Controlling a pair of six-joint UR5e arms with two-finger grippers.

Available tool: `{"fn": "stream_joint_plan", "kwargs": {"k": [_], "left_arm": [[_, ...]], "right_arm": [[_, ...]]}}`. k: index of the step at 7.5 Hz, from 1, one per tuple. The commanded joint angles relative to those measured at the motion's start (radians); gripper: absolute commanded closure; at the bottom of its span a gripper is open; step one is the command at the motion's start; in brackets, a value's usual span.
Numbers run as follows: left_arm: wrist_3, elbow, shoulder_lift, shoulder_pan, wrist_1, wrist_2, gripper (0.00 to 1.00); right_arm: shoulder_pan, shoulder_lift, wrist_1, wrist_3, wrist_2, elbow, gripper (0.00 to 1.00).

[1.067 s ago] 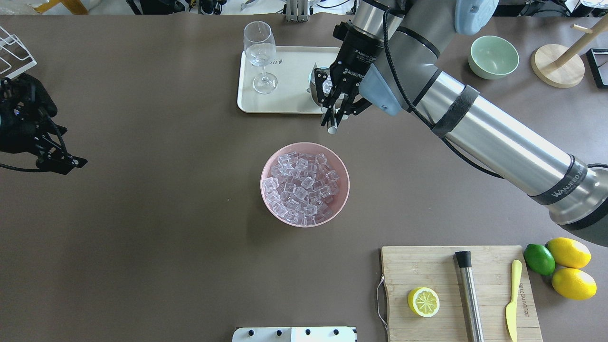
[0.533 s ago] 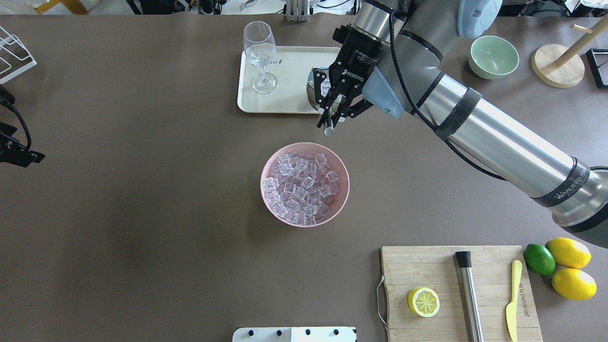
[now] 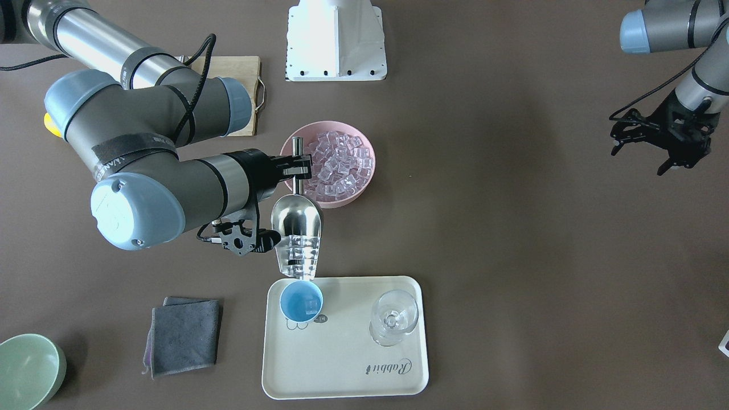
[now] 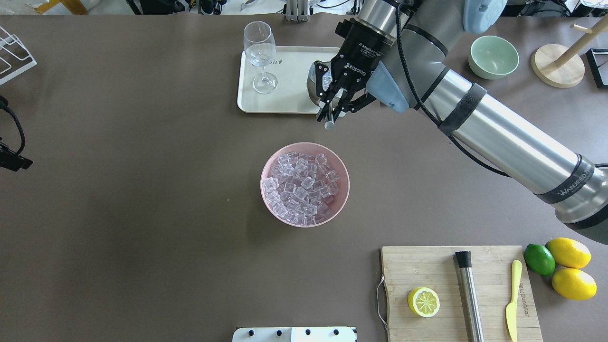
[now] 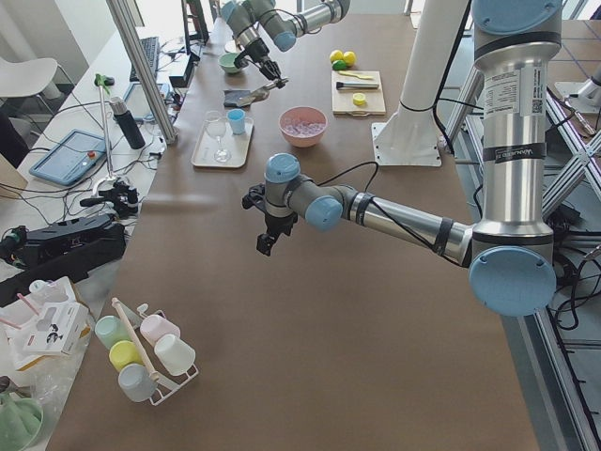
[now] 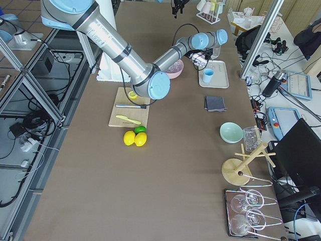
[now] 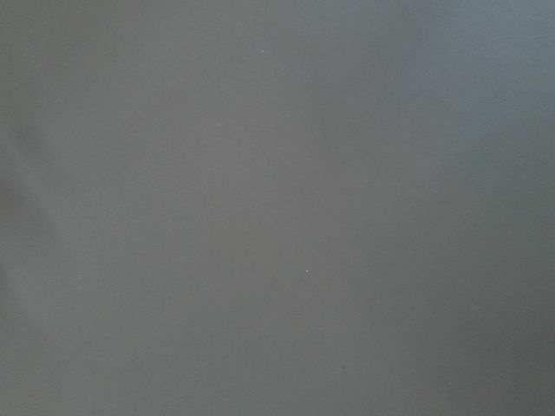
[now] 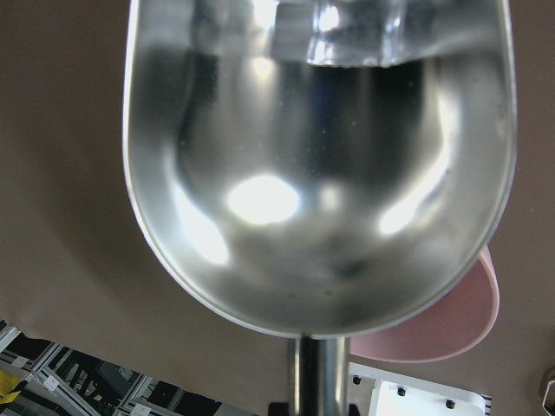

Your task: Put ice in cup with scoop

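My right gripper (image 3: 296,166) is shut on the thin handle of the steel scoop (image 3: 297,225). The scoop is tilted mouth-down, and ice cubes (image 3: 297,257) are bunched at its lip, just over the light-blue cup (image 3: 300,302). The cup stands on the cream tray (image 3: 342,364) and holds at least one cube. In the overhead view my right gripper (image 4: 332,108) and the scoop (image 4: 315,83) hide the cup. The right wrist view shows the scoop's trough (image 8: 321,173) with ice (image 8: 338,30) at its far end. My left gripper (image 3: 660,143) is open and empty, far off to the side.
A pink bowl (image 4: 305,184) full of ice sits mid-table behind the scoop. A wine glass (image 3: 393,316) stands on the tray beside the cup. Also on the table are a grey cloth (image 3: 183,336), a green bowl (image 3: 25,370) and a cutting board (image 4: 456,289) with a lemon half, a steel cylinder and a knife.
My right gripper has tipped the scoop further toward the tray, and its handle end has risen slightly. My left arm has drawn back to the overhead view's left edge.
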Motion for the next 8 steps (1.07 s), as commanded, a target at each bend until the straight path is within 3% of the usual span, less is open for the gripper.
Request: {"fn": "stream_joint_plan", "kwargs": {"k": [1, 4, 8], "left_arm": [[-0.072, 0.027, -0.001, 0.0, 0.002, -0.003, 0.01], [-0.091, 0.025, 0.002, -0.003, -0.002, -0.034, 0.01], [-0.091, 0.105, -0.001, -0.129, 0.04, -0.22, 0.01]], "right_arm": [[0.005, -0.001, 0.002, 0.0, 0.006, 0.0, 1.0], [0.011, -0.028, 0.044, 0.005, 0.063, -0.002, 1.0], [0.016, -0.045, 0.052, 0.008, 0.146, -0.003, 1.0]]}}
